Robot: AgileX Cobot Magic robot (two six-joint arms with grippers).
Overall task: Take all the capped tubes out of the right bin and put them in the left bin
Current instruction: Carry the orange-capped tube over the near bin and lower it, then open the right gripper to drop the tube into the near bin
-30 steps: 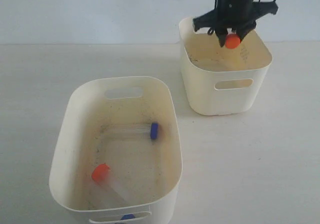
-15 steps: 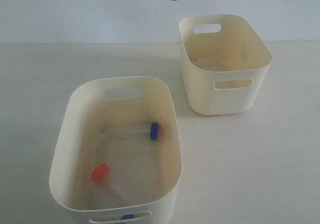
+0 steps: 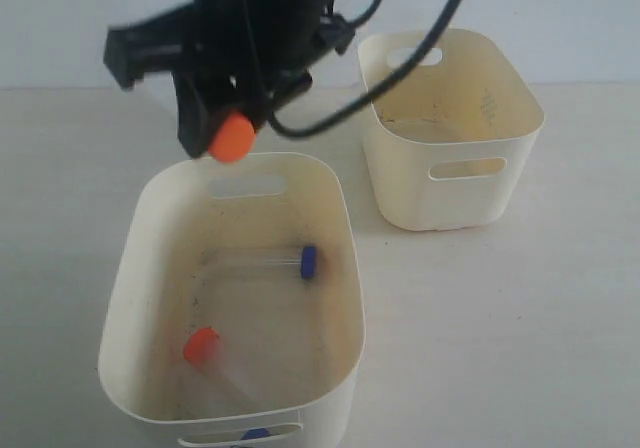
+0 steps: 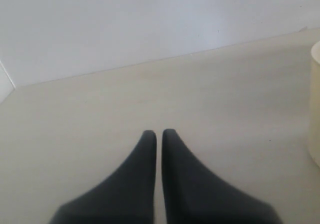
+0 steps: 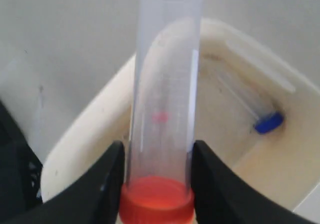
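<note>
Exterior view: upper left, the right claw (image 3: 231, 120) clasps an orange-capped tube (image 3: 232, 140) above the left bin (image 3: 338, 230); the right bin (image 3: 450, 203) looks empty.

Pale matte tabletop (image 3: 520, 318) — plain whitish wall (image 3: 80, 8) meeting its far edge.

Looks like a lab or robot test bench: plain pale tabletop (image 3: 520, 328) against a bare white wall (image 3: 60, 18), clear screw-capped tubes (image 3: 262, 261) lying in a cream bin (image 3: 160, 238).
</note>
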